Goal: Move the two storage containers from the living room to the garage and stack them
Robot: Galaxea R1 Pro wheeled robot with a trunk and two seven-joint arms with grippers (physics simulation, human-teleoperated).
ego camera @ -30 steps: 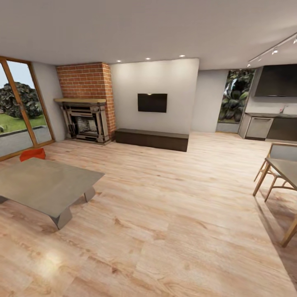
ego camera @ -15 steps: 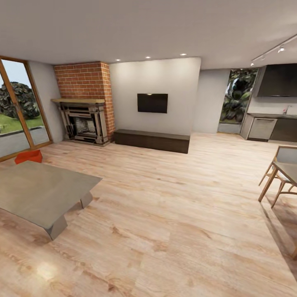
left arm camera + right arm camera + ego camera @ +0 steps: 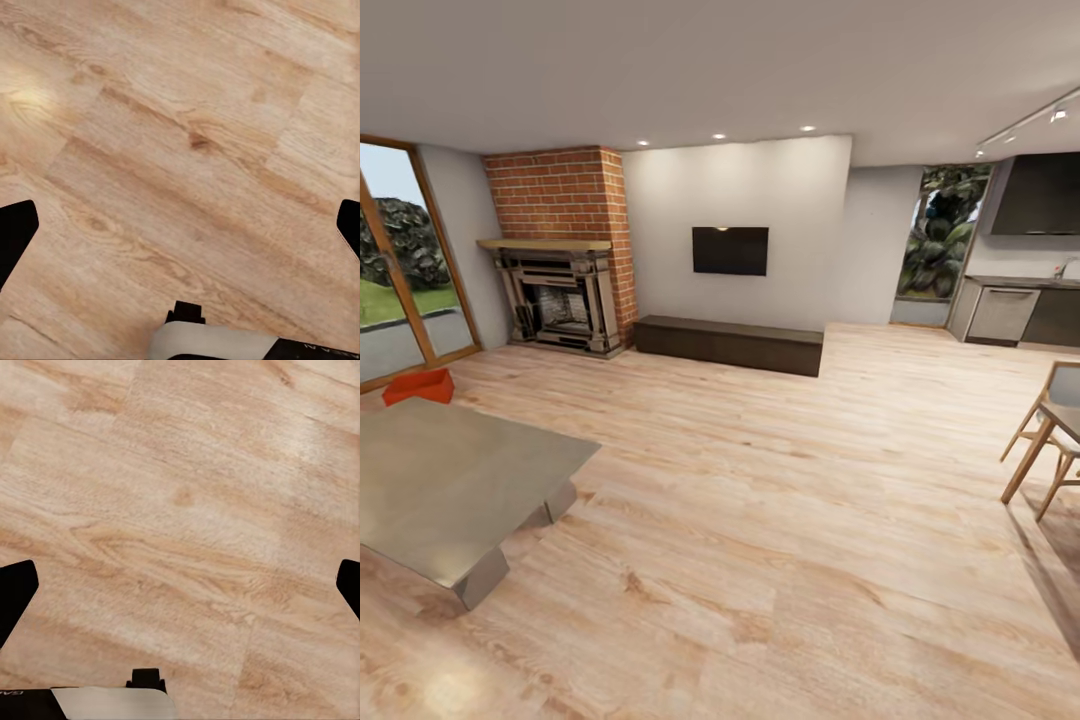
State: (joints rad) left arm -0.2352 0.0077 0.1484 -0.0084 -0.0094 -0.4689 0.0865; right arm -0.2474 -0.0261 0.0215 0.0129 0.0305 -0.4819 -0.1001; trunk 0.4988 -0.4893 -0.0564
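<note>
Head view: living room, light wood-plank floor (image 3: 780, 520) across most of the frame. One red-orange storage container (image 3: 419, 386) sits at the left edge, mid-height, on the floor just behind the far edge of a low grey table (image 3: 440, 480) and in front of the glass door (image 3: 395, 270). Its open top faces up; only one container can be made out. Brick fireplace (image 3: 560, 260) in the upper left, wall TV (image 3: 730, 250) at upper centre over a dark low cabinet (image 3: 730, 343). Wooden chair (image 3: 1045, 440) at the right edge; dark kitchen units (image 3: 1025, 310) in the upper right.

Left wrist view: left gripper (image 3: 180, 232) points down at bare wood planks. Dark fingertips (image 3: 15, 232) sit at the two side edges of the frame, wide apart, nothing between them.

Right wrist view: right gripper (image 3: 180, 592) also over wood planks. Fingertips (image 3: 15, 592) at opposite side edges, spread wide, holding nothing.

Container is well apart from both grippers.
</note>
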